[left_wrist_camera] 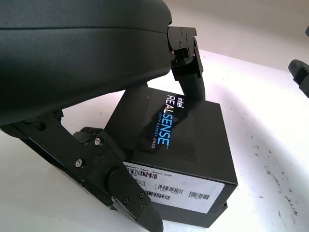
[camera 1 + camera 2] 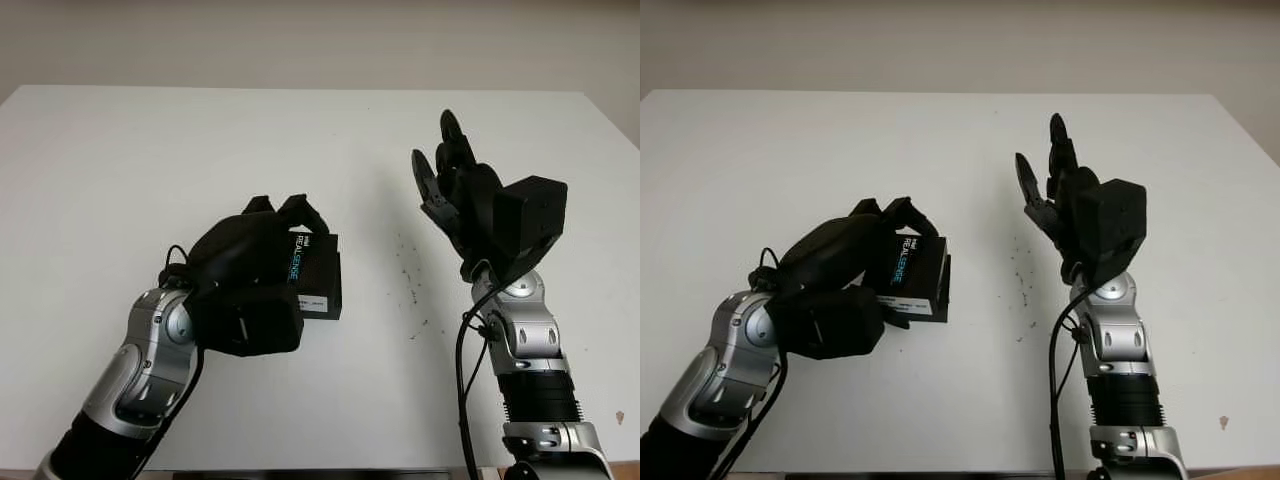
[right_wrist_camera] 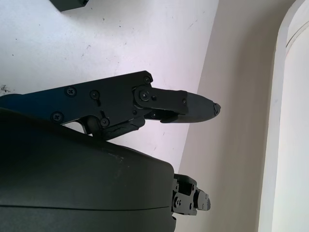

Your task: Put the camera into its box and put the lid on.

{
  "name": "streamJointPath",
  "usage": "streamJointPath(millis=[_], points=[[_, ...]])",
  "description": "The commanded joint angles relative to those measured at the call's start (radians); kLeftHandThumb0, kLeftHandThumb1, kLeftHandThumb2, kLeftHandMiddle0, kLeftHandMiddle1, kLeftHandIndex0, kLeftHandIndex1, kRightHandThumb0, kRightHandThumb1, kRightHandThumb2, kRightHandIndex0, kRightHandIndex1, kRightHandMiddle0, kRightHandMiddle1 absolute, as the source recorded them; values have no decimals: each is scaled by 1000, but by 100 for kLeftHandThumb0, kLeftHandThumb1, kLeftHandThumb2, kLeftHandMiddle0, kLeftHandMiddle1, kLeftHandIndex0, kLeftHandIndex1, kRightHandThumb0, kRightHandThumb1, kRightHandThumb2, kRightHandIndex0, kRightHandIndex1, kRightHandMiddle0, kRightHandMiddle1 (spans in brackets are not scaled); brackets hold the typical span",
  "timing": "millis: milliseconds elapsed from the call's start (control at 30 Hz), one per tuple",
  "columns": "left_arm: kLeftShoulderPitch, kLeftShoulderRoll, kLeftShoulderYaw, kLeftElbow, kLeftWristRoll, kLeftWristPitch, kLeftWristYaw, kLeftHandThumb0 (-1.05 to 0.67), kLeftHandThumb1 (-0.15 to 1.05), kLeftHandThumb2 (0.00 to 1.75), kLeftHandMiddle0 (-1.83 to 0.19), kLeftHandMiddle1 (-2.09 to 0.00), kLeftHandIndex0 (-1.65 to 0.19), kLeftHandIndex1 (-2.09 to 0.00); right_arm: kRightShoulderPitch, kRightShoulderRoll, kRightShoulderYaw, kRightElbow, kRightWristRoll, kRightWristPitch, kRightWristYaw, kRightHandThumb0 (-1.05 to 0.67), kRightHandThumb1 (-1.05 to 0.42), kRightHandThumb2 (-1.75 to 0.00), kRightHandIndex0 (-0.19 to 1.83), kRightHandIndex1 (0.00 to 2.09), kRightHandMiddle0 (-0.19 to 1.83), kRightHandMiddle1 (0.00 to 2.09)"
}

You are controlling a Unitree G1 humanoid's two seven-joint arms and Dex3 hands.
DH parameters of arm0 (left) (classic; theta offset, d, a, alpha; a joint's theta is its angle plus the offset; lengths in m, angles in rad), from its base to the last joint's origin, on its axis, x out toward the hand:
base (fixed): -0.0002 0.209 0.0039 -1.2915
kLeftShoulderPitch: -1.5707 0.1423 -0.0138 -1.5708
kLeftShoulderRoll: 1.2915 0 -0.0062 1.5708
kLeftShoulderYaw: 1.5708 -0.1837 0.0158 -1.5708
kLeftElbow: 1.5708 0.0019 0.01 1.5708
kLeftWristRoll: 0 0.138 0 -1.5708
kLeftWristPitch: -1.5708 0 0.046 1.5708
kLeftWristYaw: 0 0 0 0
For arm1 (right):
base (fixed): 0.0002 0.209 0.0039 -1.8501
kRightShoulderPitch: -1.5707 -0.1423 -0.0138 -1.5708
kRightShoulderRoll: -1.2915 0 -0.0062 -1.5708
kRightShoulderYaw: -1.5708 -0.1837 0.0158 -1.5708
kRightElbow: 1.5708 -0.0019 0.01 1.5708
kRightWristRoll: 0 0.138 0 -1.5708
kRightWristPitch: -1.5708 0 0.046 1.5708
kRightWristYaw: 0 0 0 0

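Head-camera views, both eyes: broad white counter [image 2: 150,170] seen from above. Small black cardboard box w/ blue-and-white "RealSense" lettering and a white barcode label [image 2: 316,275] sits left of centre, lid apparently on. Left hand [image 2: 250,270] is closed over the box, fingers curled across its top and far edge. Right hand [image 2: 460,195] is open, raised above the counter to the right, well apart from the box, holding nothing. Faint dark specks [image 2: 410,275] mark the counter between the two hands.

Left wrist view: box [image 1: 169,154] up close, squared corners, matte top, label on one side wall. One black finger [image 1: 190,72] presses on the top near the far edge; another finger [image 1: 116,188] lies against the labelled side. Grip is across opposite faces.

Right wrist view: open black fingers [image 3: 159,104] over bare counter, nothing between them.

Handling, as a judgement: box prob. light, rigid but crushable, smooth card that may slip; best held by opposite side walls, low down, w/ gentle pressure so the lid isn't lifted or skewed.
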Motion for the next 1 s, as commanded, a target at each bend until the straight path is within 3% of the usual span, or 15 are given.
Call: streamJointPath(millis=[0,400,967], points=[[-14,-5,-4,7,8,-6,10,-21,103,5,-43,-187,-21,-150,-7,6,-1,3,-1,-9,-5,-55,-105,-38,-15,6,-10,6],[9,-64,1,-30,-17,68,1,-22,104,5,-51,-179,-22,-150,-6,10,2,-6,0,3,-6,-54,-105,-39,-15,6,-10,6],[12,-93,-1,-49,-48,106,6,-17,103,5,-51,-184,-18,-149,-16,17,7,2,-7,1,-12,-55,-105,-40,-15,5,-10,6]])
